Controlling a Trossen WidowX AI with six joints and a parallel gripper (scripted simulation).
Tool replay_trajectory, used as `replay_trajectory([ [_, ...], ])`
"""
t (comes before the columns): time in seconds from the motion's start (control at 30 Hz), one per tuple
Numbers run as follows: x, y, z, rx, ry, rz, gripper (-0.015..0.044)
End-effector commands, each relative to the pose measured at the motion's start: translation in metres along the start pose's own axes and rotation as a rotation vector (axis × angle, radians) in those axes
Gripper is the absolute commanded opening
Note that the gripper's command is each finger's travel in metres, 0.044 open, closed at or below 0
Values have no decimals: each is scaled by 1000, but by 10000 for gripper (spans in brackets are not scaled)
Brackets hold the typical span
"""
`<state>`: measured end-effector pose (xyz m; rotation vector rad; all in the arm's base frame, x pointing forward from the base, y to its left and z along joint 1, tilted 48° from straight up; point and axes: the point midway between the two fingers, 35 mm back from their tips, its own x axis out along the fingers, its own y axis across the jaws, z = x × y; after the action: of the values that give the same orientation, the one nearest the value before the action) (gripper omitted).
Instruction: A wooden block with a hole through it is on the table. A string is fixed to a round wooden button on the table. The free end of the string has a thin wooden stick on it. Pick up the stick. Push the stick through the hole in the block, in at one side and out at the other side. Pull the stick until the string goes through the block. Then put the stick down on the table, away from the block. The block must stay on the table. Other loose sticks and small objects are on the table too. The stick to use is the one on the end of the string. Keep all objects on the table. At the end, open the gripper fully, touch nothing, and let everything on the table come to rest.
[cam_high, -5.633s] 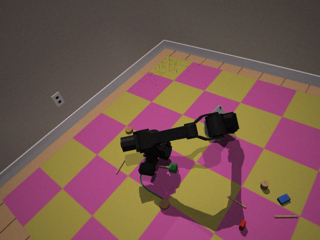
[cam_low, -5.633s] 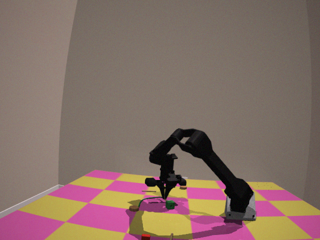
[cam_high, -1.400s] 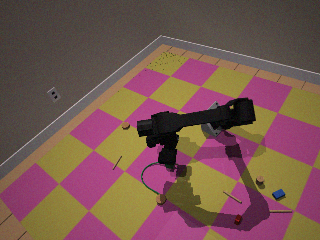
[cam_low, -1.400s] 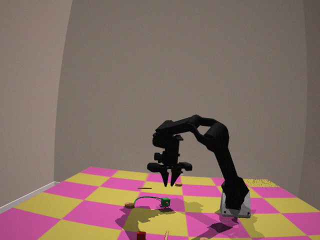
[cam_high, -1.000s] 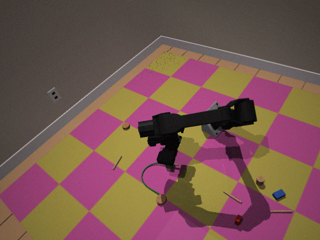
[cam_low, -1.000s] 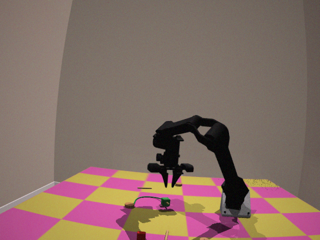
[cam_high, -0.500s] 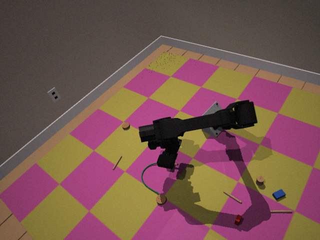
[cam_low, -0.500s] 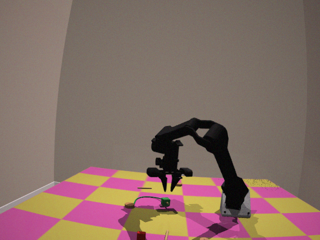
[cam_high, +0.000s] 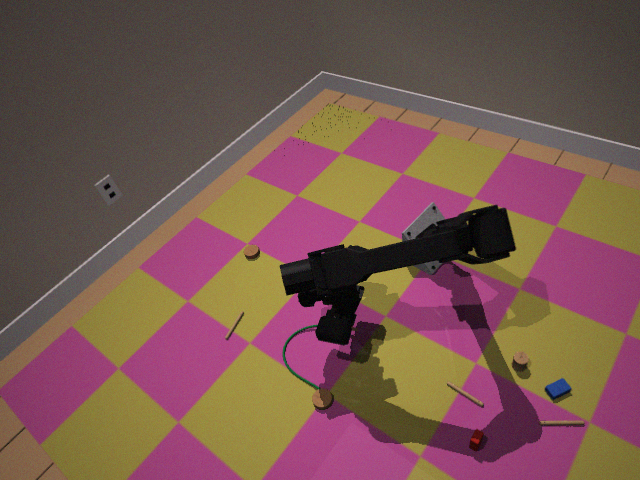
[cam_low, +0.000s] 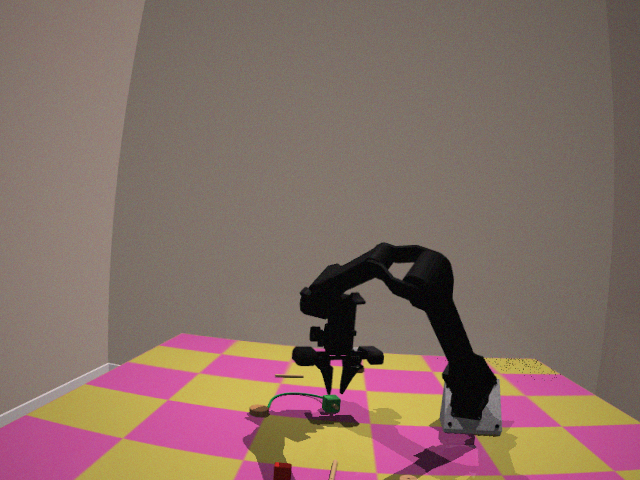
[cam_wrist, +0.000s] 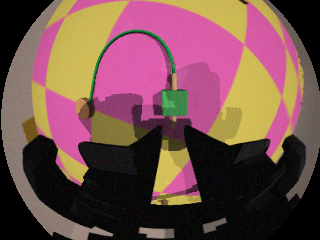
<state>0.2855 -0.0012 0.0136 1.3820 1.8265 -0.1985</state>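
Observation:
The block is a green cube (cam_low: 331, 404) (cam_wrist: 174, 103) standing on the table; the arm hides it in the top view. The wooden stick (cam_wrist: 174, 81) sits in its hole, with one end showing on each side in the wrist view. The green string (cam_high: 283, 352) (cam_low: 294, 394) (cam_wrist: 136, 31) arcs from the stick's rear end to the round wooden button (cam_high: 322, 399) (cam_low: 258, 410) (cam_wrist: 83, 107) and is outside the block. My gripper (cam_low: 336, 393) (cam_wrist: 172, 128) points down above the table beside the block, near the stick's short protruding tip. Its fingers are partly open, with nothing between them.
Loose sticks lie at the left (cam_high: 235, 326) (cam_low: 289, 376) and at the right (cam_high: 465, 394) (cam_high: 562, 423). A red block (cam_high: 476, 440) (cam_low: 282, 471), a blue block (cam_high: 558, 388) and two wooden discs (cam_high: 251, 252) (cam_high: 520, 360) lie farther out.

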Motion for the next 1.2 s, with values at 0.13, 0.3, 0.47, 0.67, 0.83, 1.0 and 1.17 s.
replay_trajectory([
  [0.13,16,-1,-2,3,8,0,123],
  [0.3,24,-1,-3,3,9,0,123],
  [0.47,32,-2,-4,3,11,1,123],
  [0.67,36,-2,-5,3,12,1,123],
  [0.83,36,-2,-5,3,12,1,123],
  [1.0,35,-2,-4,-1,7,-1,18],
  [1.17,35,-2,-4,-1,7,-1,0],
])
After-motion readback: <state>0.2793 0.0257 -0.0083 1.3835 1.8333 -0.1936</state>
